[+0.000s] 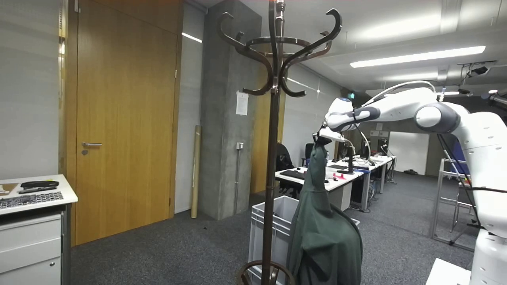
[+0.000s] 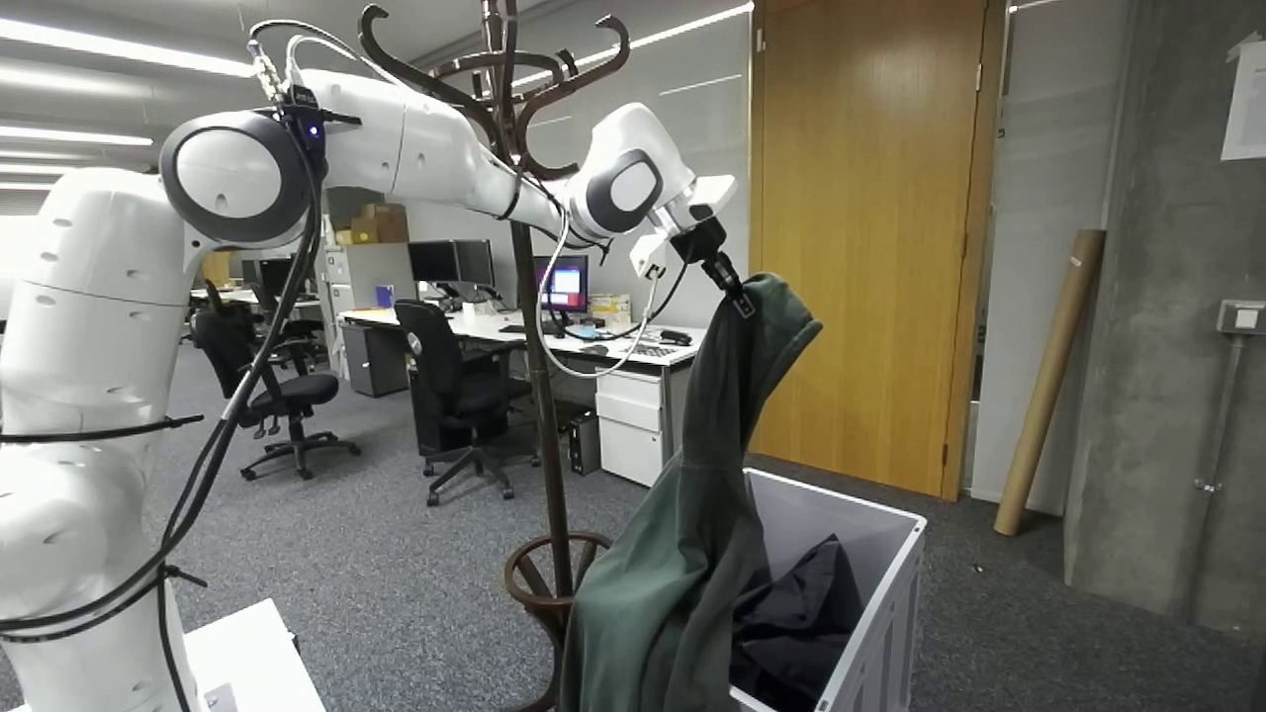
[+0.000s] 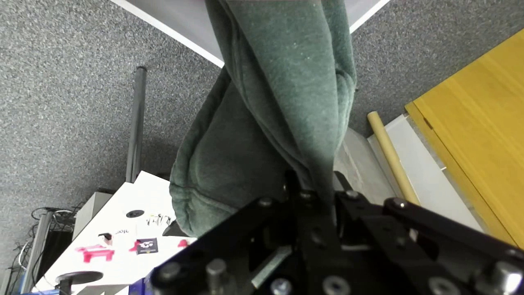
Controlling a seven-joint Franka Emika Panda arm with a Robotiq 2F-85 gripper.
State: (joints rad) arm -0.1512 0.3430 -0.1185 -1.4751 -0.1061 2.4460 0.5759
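Note:
My gripper (image 1: pixel 320 139) is shut on a dark green garment (image 1: pixel 326 237). It pinches the cloth near its top end, and the garment hangs down in long folds. In an exterior view the gripper (image 2: pixel 740 295) holds it high above the floor, and the garment (image 2: pixel 663 574) hangs in front of a grey crate (image 2: pixel 880 633). In the wrist view the cloth (image 3: pixel 286 61) runs up between the fingertips (image 3: pixel 314 182). A dark brown coat stand (image 1: pixel 272 158) stands near the garment, with curved hooks above gripper height. The garment's lower end is cut off in both exterior views.
Dark cloth (image 2: pixel 806 613) lies inside the crate. The coat stand (image 2: pixel 542 415) also shows behind the arm. Desks (image 1: pixel 348 178), office chairs (image 2: pixel 455 386), a wooden door (image 1: pixel 126 118), a concrete pillar (image 1: pixel 229 118) and a leaning cardboard tube (image 2: pixel 1050 386) stand around.

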